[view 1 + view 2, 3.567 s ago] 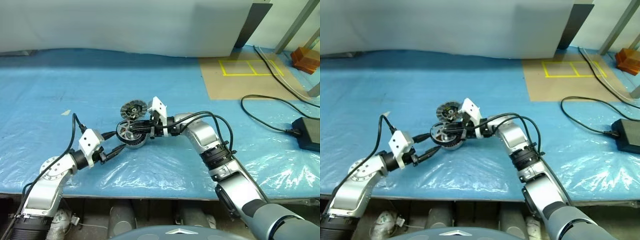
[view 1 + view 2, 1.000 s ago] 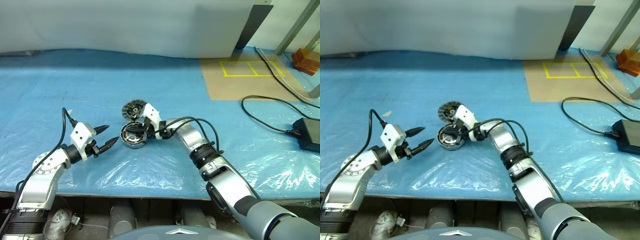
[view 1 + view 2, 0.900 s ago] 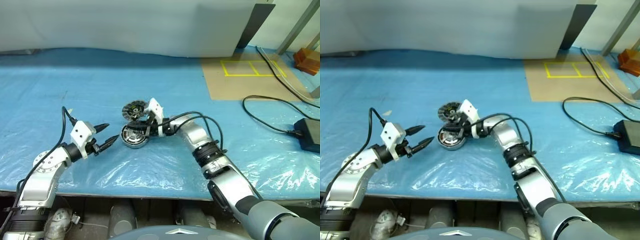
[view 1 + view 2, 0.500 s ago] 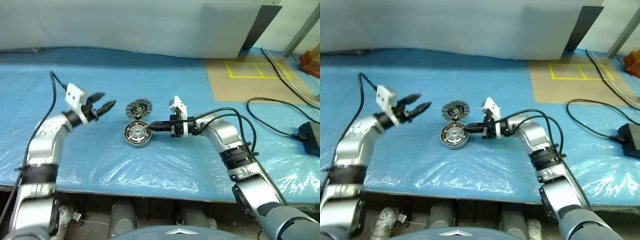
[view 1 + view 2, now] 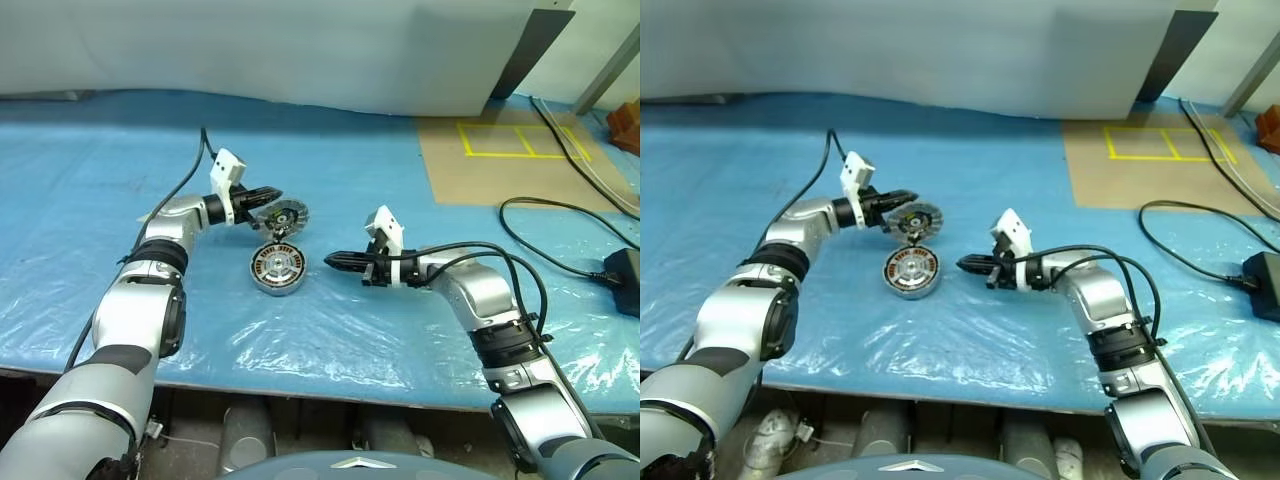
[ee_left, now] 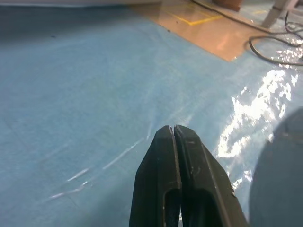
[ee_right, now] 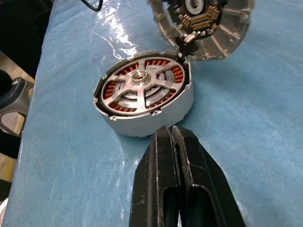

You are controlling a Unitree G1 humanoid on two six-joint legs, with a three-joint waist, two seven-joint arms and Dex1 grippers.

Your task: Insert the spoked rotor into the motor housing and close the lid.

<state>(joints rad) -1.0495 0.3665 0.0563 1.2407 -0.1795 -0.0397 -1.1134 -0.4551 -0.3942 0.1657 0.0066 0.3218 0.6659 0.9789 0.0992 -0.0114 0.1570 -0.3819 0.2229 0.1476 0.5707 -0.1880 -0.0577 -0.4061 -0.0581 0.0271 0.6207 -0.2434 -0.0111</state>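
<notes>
Now I see both end effectors pinched together, empty: left end effector (image 5: 272, 195) at the lid (image 5: 281, 217), right end effector (image 5: 333, 261) beside the motor housing (image 5: 276, 269).

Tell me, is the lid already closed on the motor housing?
No, it is off. The lid lies beside the motor housing, whose top shows spokes and copper windings.

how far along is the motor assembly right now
Partly done: the spoked rotor sits in the motor housing. In hand: the left gripper, jaws shut, has its tip at the edge of the lid; the right gripper, also shut, hangs clear. Left: the lid lies beside the housing, not yet closed over it.
</notes>
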